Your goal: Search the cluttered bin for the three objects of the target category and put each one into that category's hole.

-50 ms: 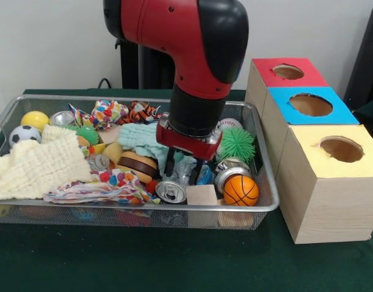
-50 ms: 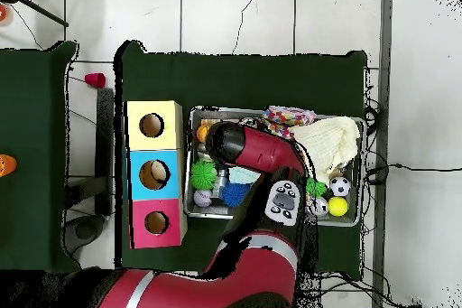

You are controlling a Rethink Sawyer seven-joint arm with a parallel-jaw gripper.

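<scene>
My gripper (image 1: 184, 168) is lowered into the wire bin (image 1: 268, 204), right of its middle. It is open, its black fingers (image 1: 170, 163) standing either side of a crumpled clear plastic piece (image 1: 185, 165); whether they touch it I cannot tell. A silver can (image 1: 171, 191) stands upright just in front of the gripper, and a second can (image 1: 230, 174) sits to its right. An orange basketball (image 1: 241, 190), a green spiky ball (image 1: 237, 143) and a wooden block (image 1: 202, 194) lie close by. In the overhead view the arm (image 2: 257, 151) hides the gripper.
Three boxes with round holes stand beside the bin: red (image 1: 288, 72), blue (image 1: 311, 104), yellow (image 1: 341, 148). A cream cloth (image 1: 34, 167), a patterned cloth (image 1: 107, 185), a teal cloth (image 1: 140, 139), a burger toy (image 1: 137, 165), a soccer ball (image 1: 23, 134) and a yellow ball (image 1: 35, 120) fill the bin's left.
</scene>
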